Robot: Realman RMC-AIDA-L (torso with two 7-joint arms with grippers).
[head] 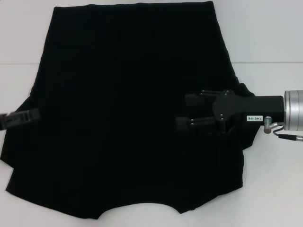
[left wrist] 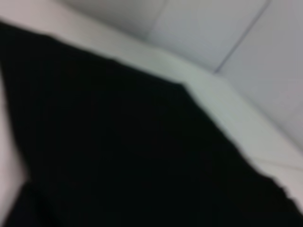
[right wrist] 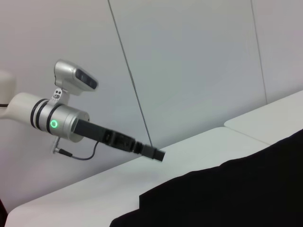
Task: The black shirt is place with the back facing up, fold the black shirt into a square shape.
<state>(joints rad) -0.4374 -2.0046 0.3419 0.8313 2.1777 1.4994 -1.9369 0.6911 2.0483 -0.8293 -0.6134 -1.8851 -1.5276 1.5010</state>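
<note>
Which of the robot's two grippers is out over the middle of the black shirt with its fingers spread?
The right gripper: it reaches well over the black shirt, fingers apart. The left gripper sits only at the shirt's edge.

The right gripper (head: 183, 111) is black, with two thin fingers that end in small square pads (head: 192, 99). Behind them sits a black hinged block and a black body with a white label (head: 254, 117) printed "140-06". After this comes a silver metal ring (head: 293, 109), with a small round plug and a thin dark cable (head: 284, 136) under it.

The left gripper (right wrist: 160, 155) is also black and narrow. Its arm is white, with a silver ring, a round green light (right wrist: 54, 124), a grey camera (right wrist: 75, 77) on top and a thin cable (right wrist: 80, 156) below.
</note>
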